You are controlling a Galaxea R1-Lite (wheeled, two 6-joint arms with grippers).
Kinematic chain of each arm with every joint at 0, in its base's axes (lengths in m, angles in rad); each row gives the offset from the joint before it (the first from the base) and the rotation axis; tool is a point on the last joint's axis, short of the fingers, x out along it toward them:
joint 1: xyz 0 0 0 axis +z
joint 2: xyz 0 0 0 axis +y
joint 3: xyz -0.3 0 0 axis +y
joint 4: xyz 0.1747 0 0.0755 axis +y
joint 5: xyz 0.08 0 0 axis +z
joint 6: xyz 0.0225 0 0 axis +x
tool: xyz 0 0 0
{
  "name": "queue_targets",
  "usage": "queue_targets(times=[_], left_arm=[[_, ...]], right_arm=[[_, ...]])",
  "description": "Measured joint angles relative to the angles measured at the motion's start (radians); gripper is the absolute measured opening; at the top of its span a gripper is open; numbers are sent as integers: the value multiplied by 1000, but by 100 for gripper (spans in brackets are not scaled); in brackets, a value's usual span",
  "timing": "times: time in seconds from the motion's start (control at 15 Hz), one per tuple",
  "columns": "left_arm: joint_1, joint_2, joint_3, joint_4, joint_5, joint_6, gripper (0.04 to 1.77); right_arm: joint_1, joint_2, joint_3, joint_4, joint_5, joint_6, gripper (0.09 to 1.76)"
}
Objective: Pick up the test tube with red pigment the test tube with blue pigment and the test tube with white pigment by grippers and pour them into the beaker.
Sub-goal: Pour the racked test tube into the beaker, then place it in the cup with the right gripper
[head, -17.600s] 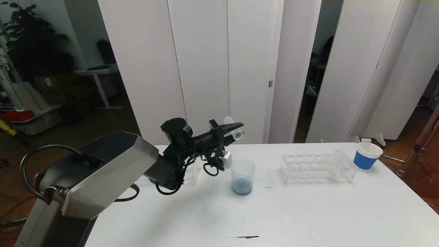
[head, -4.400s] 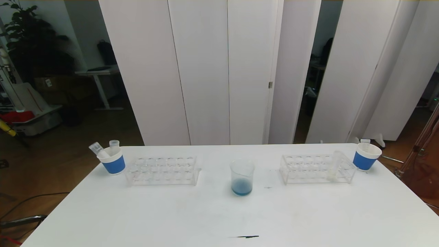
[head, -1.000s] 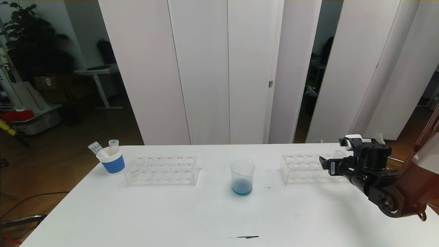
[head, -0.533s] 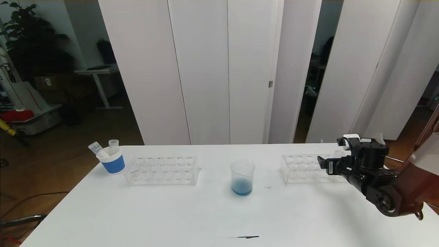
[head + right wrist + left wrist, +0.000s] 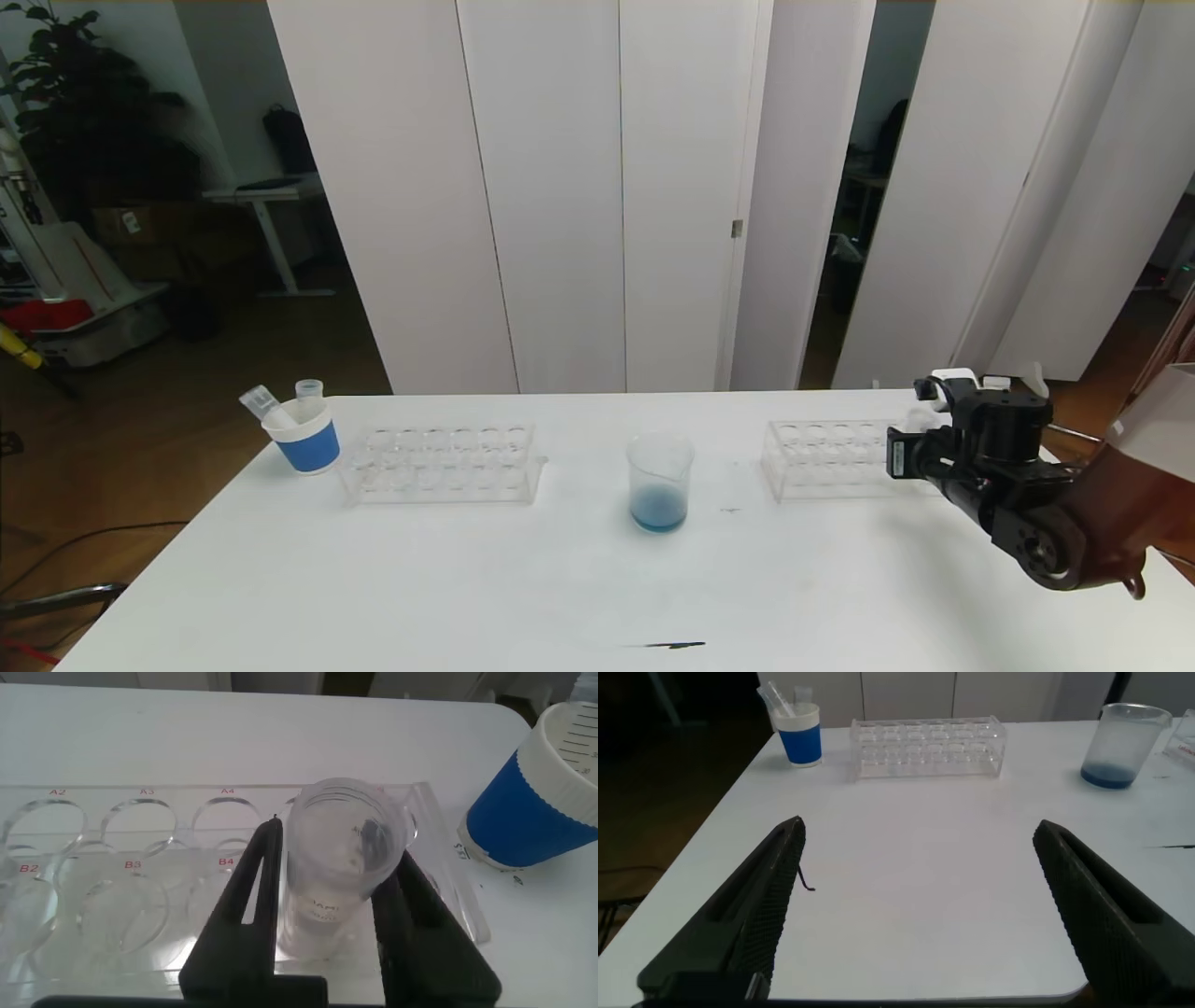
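The test tube with white pigment (image 5: 346, 849) stands in the end hole of the right clear rack (image 5: 93, 859), pale liquid at its bottom. My right gripper (image 5: 341, 845) is shut on it, one finger pressed against each side; in the head view the gripper (image 5: 910, 439) sits at the rack's (image 5: 822, 457) right end. The beaker (image 5: 660, 481) stands mid-table with blue liquid in its bottom. My left gripper (image 5: 920, 829) hangs open and empty over the table's near left part, out of the head view. The test tubes with red and blue pigment are in the paper cup by the left rack, emptied.
A second, empty rack (image 5: 439, 462) lies left of the beaker, with a blue-and-white paper cup (image 5: 303, 439) holding two emptied tubes beside it. Another paper cup (image 5: 542, 793) stands just beyond the right rack's end. A thin black mark (image 5: 667, 644) lies near the front edge.
My right gripper's fingers, wide apart a second ago around the tube in the right rack, have come together onto it. The arm has shifted slightly. Nothing else has moved.
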Motion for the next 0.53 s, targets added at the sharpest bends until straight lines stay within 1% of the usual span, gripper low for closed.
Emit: queue_targets(times=[0.07,0.53], left_arm=[[0,0,0,0,-1,0,174],[0,0,0,0,0,0,174]], right_arm=[[-1,1,0,0,0,0,58],[0,1,-1,1,0,2,58]])
